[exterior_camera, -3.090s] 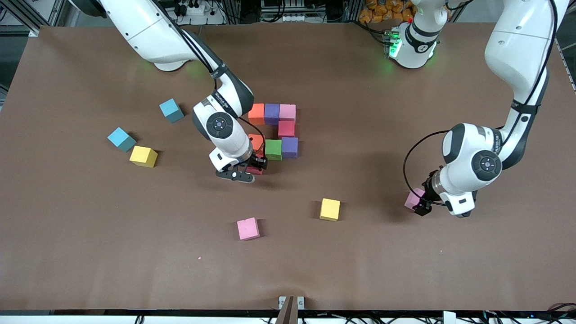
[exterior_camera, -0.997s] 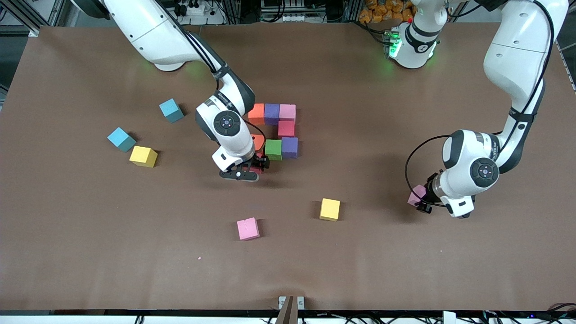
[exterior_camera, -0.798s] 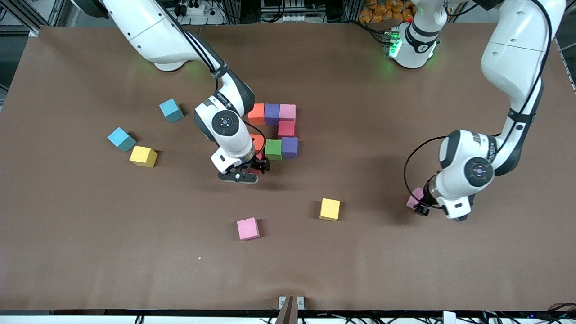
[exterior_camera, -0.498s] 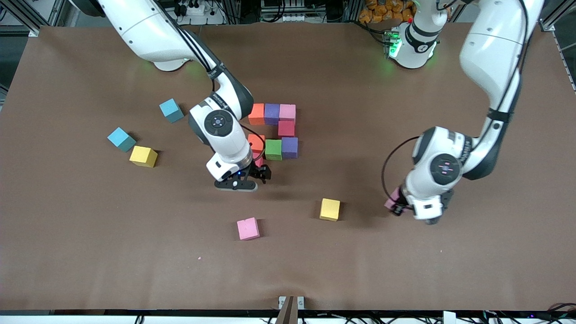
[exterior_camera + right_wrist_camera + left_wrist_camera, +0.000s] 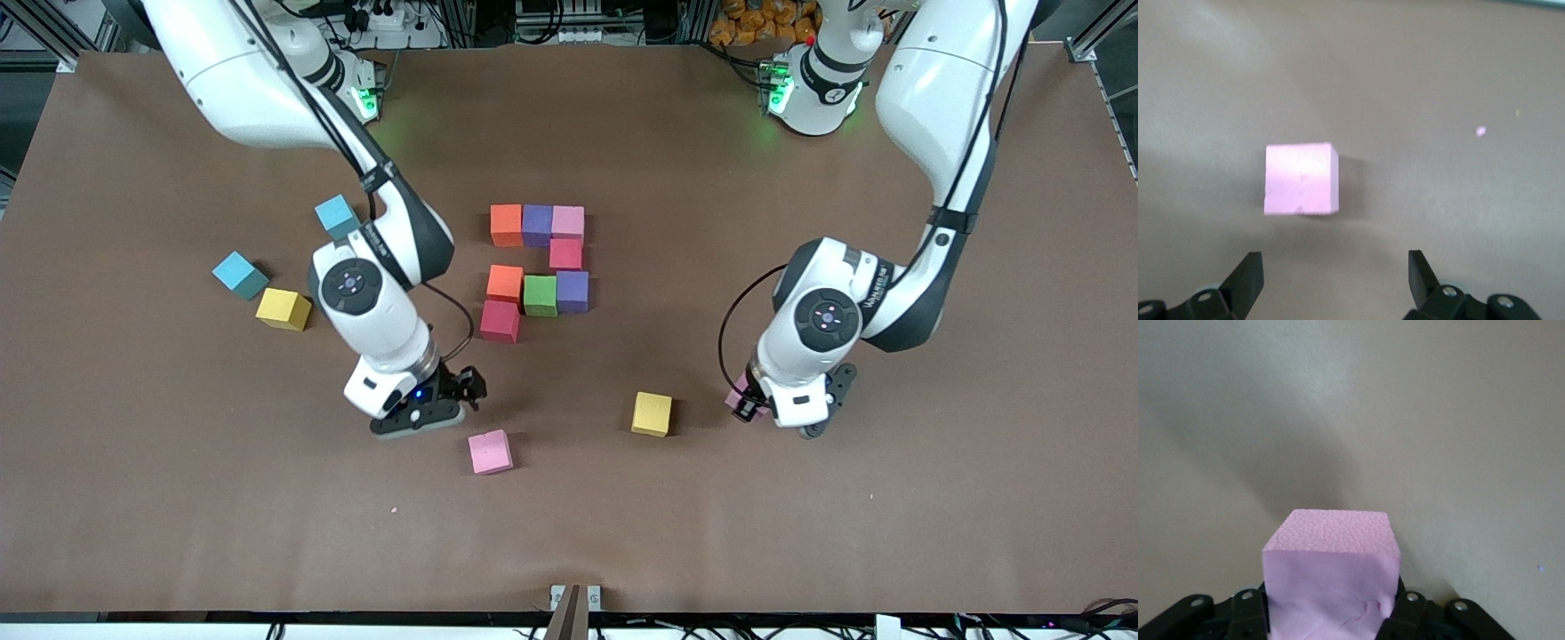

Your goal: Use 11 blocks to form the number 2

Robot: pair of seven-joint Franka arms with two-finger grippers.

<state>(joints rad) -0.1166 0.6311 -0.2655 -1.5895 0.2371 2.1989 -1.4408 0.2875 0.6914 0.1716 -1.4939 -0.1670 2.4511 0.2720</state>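
Since a few seconds ago my right gripper (image 5: 462, 391) has left the red block (image 5: 500, 321) set under the orange one, at the corner of the half-built number 2 (image 5: 537, 260) near the tabletop's middle. It now hangs with its fingers spread wide just short of the loose pink block (image 5: 490, 452), which lies nearer the tabletop's front edge. My left gripper (image 5: 745, 402) has carried its own pink block (image 5: 1331, 577) in from the left arm's end of the table, and its fingers are clamped on it just beside the loose yellow block (image 5: 652, 413).

Eight blocks are placed, so I judge the bottom row is what remains. The next move, I think, calls for my right gripper to drop squarely over the loose pink block and close on it. Meanwhile my left must set its cube flush beside the red one without nudging the figure.
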